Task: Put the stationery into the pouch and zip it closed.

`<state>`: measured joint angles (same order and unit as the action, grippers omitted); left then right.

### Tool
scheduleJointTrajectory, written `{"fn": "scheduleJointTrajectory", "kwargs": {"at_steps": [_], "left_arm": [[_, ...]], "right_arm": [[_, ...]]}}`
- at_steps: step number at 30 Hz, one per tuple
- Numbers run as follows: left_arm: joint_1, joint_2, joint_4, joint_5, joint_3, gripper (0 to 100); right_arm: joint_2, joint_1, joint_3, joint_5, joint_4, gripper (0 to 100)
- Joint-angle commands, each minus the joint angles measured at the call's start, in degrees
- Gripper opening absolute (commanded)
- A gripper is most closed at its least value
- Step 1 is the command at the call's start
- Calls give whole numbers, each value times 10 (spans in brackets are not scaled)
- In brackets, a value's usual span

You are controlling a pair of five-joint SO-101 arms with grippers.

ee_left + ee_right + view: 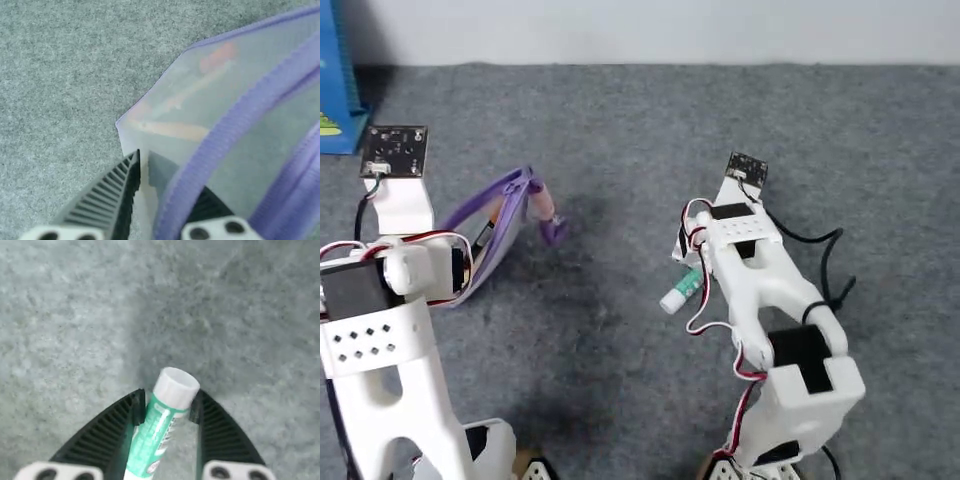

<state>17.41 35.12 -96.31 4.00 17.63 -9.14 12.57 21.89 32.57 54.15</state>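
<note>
Purple-edged pouch (210, 90) — pinched in left hand (165, 180), green glue stick (162, 430) between right hand's closing fingers

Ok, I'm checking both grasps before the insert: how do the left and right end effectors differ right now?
The left end effector pinches a wall of the soft, translucent, purple-edged pouch; the right end effector is closing around a rigid green-and-white tube. The pouch spreads far beyond the left one, while just the tube's white cap pokes past the right one. Only the left one is shut on its item above grey carpet.

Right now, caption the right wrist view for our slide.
Right end effector closes around a green glue stick over grey carpet.
</note>
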Motion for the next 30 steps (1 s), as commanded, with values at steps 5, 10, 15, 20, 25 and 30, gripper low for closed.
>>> {"fn": "scheduleJointTrajectory", "kwargs": {"at_steps": [5,10,15,20,25,30], "left_arm": [[1,-8,8,-5,10,12],[1,-8,8,-5,10,12],[1,-8,6,-5,10,12],[1,-8,6,-4,10,12],[1,-8,5,-4,9,13],[0,-8,4,-4,9,13]], "right_arm": [[112,-4,-11,-35,39,13],[182,-1,-12,-42,62,8],[279,12,-14,-96,56,8],[377,58,-11,-116,37,8],[440,121,-10,-116,-3,8],[497,196,22,-136,-61,8]]}}
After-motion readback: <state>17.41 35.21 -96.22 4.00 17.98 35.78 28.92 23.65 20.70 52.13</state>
